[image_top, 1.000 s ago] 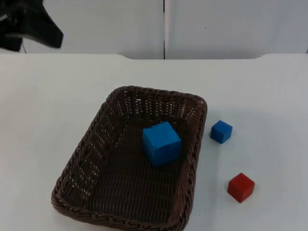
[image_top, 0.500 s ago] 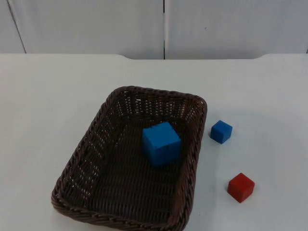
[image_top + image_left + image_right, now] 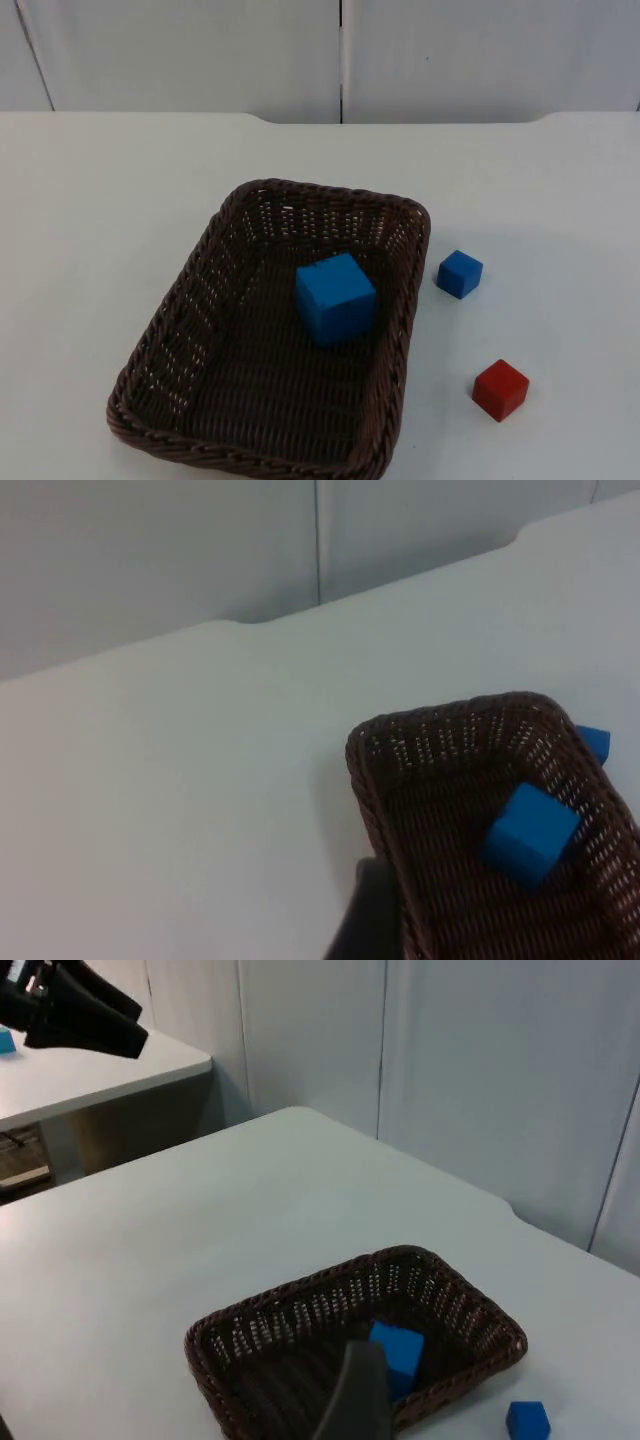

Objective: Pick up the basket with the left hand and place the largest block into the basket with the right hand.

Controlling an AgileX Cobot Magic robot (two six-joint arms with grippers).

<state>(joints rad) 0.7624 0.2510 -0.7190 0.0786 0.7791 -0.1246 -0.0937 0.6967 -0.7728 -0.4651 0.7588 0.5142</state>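
A dark brown wicker basket (image 3: 160, 345) sits on the white table, near the front and left of centre. The large blue block (image 3: 335, 298) lies inside it, close to the right wall. The left wrist view looks down on the basket (image 3: 440, 720) and the block (image 3: 530, 832) from high at the front left. My left gripper (image 3: 80, 1015) hangs far off, toward the table's left side. My right gripper (image 3: 355, 1405) is raised well back from the basket (image 3: 290, 1310), with the block (image 3: 398, 1355) below it.
A small blue cube (image 3: 459, 273) lies just right of the basket, and a red cube (image 3: 500, 389) sits nearer the front right. The grey partition wall (image 3: 340, 55) closes the table's far edge. Another table (image 3: 100, 1070) stands beyond.
The left arm, which stood at the upper left corner of the top view one second ago, has withdrawn out of that view. Basket and blocks have not moved.
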